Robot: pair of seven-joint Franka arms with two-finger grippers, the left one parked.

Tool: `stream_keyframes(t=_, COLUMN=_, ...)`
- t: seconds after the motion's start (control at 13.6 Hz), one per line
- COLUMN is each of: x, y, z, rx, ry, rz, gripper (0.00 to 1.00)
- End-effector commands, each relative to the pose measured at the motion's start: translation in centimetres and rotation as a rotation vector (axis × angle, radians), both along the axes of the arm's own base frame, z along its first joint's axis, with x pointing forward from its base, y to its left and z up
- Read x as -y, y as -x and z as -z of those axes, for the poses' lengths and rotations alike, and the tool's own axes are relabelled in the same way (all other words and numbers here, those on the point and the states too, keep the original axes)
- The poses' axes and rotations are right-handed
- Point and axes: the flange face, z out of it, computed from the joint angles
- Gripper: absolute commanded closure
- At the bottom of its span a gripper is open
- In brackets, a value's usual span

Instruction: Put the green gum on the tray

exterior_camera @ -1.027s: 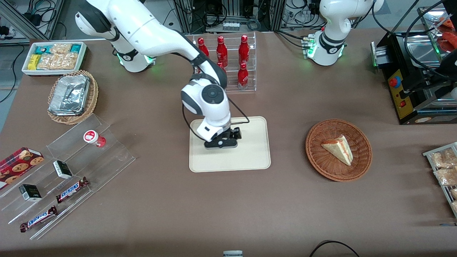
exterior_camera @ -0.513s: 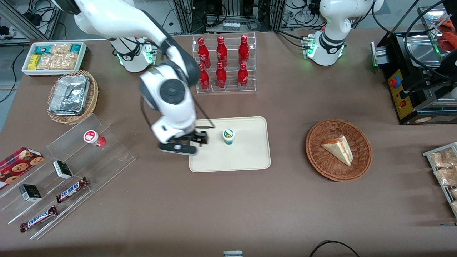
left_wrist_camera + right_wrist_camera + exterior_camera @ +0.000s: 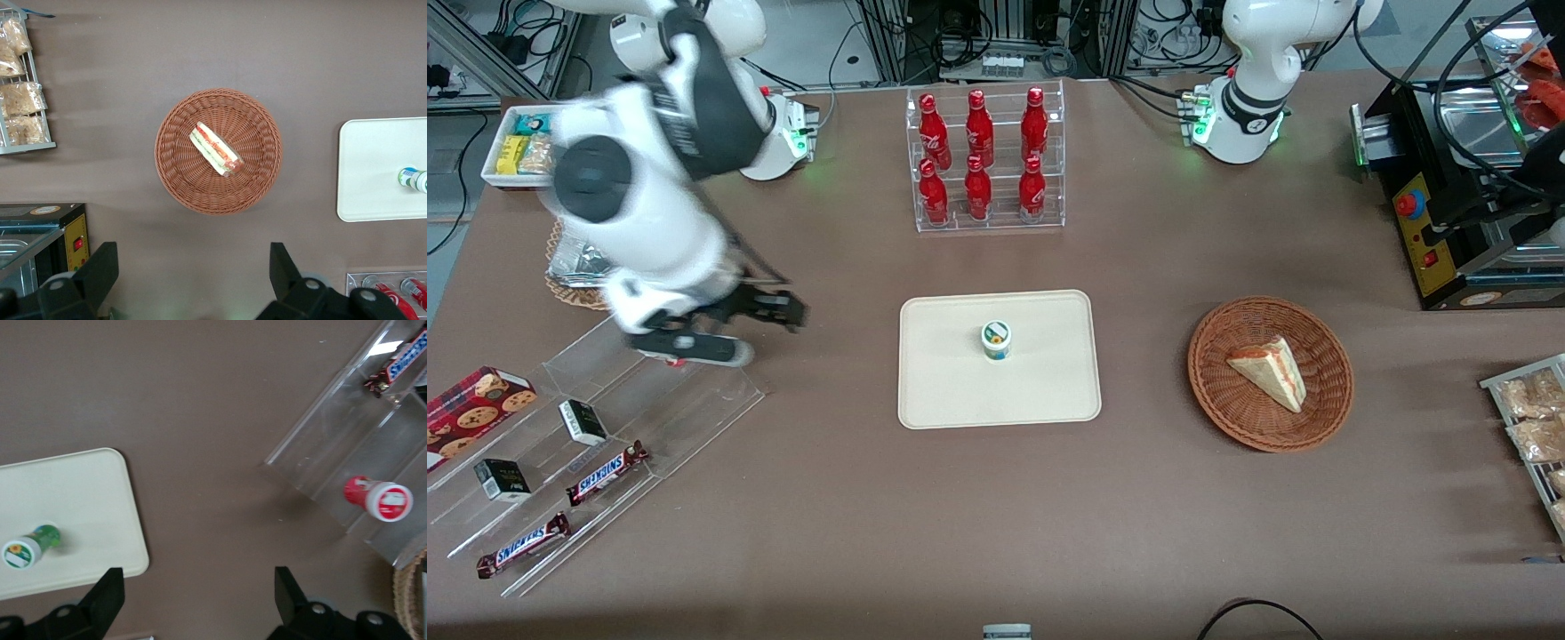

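Over the clear stepped rack [image 3: 649, 391] toward the working arm's end of the worktop [image 3: 827, 533]: gripper [image 3: 720, 333], high up, jaws spread wide with nothing between them, as the right wrist view shows bare brown surface in the gap. Just beneath it on the rack, a white-lidded red gum container lying on its side, and nearer the front camera 2 chocolate bars [image 3: 605, 473] on the lower steps. Further along, near mid-worktop, the tray [image 3: 1049, 391], flat and cream-coloured. On it, about the middle, the green gum [image 3: 996, 339], upright on its base, well apart from the gripper and touching nothing but the tray. Past that, toward the parked arm's end, a wicker basket [image 3: 1218, 400] with a sandwich wedge [image 3: 1270, 369].

Judged from this: placing done, the retreat step in hand. Next move probably only a park clear of the rack; no further grasp called for.
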Motion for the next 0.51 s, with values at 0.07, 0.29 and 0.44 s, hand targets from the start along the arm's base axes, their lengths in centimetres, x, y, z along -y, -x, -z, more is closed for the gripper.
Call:
stream_keyframes(t=0.07, x=7.4, y=1.5, z=-2.3, rx=-0.054, ry=-0.046, rz=-0.038, gripper=0.0)
stream_keyframes(t=0.29, x=11.2, y=2.2, z=-3.8, rx=-0.058, ry=-0.055, rz=-0.072, gripper=0.0)
stream_keyframes(t=0.44, x=13.7, y=2.1, z=-4.1, rx=-0.053, ry=-0.059, rz=-0.081, gripper=0.0)
